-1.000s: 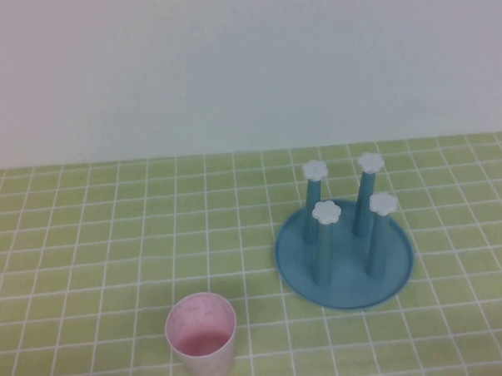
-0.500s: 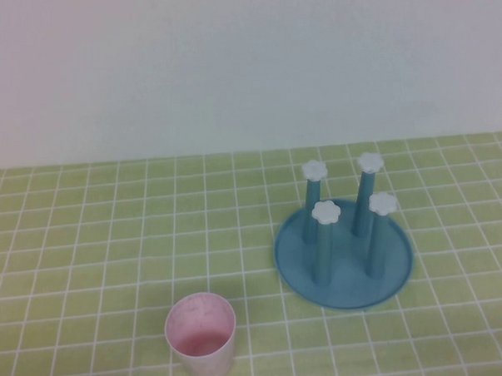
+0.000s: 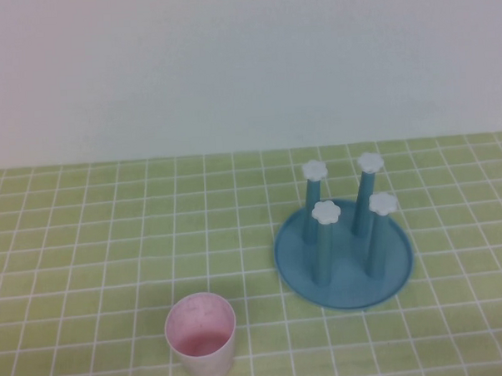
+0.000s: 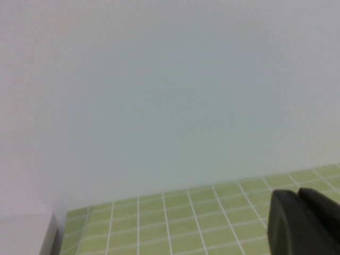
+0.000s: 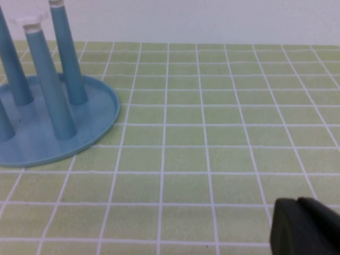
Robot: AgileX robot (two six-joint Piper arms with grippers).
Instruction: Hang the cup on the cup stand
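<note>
The pale pink cup (image 3: 201, 335) stands upright, mouth up, near the front of the green tiled table, left of centre. To its right and further back sits the blue cup stand (image 3: 344, 252), a round dish with upright pegs topped by white flower caps; it also shows in the right wrist view (image 5: 48, 119). Neither arm appears in the high view. My left gripper (image 4: 298, 199) is shut and empty, facing the white wall over bare tiles. My right gripper (image 5: 296, 204) is shut and empty, well above the tiles, off to one side of the stand.
A white wall (image 3: 246, 72) rises at the table's far edge. A pale grey block edge (image 4: 26, 234) shows in the corner of the left wrist view. Green tiles (image 3: 87, 245) cover the whole table.
</note>
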